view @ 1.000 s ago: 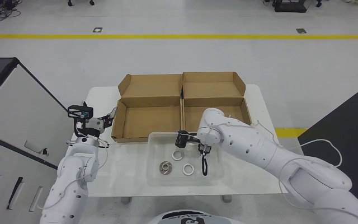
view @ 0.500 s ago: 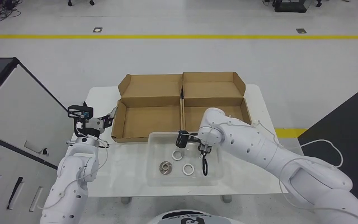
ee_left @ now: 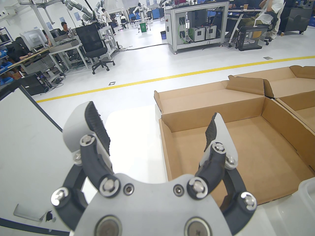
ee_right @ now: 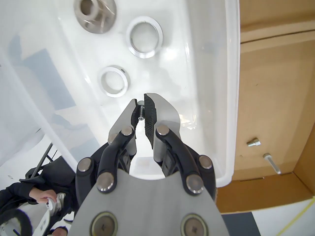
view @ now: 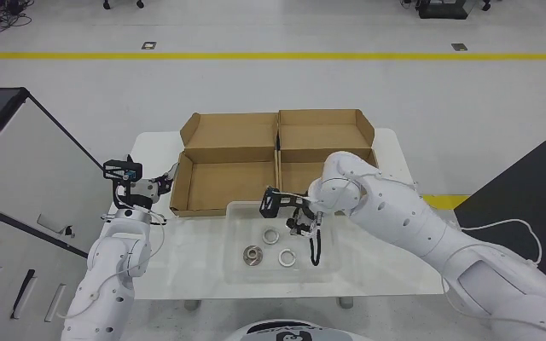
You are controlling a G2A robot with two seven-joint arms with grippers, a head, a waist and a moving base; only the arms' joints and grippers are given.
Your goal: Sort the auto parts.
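The right pincer (ee_right: 141, 109) pinches a small bolt (ee_right: 140, 114) above the white tray (view: 243, 226) at mid-frame, so best to grip firmly, clear the rim, and release low in the cardboard box (view: 294, 176) just above, beside the two bolts (ee_right: 253, 143) there.

**Three camera viewpoints**

Top view: set high above the arms, facing down on the whole table (view: 183, 256) and the floor beyond it. Left wrist view: low behind the left gripper (ee_left: 153, 121), facing outward across the left cardboard box (ee_left: 246, 148) into the room. Right wrist view: close behind the right gripper (ee_right: 141, 104), facing down into the white plastic tub (ee_right: 232, 74). The top view shares the box with the former and the tub with the latter.
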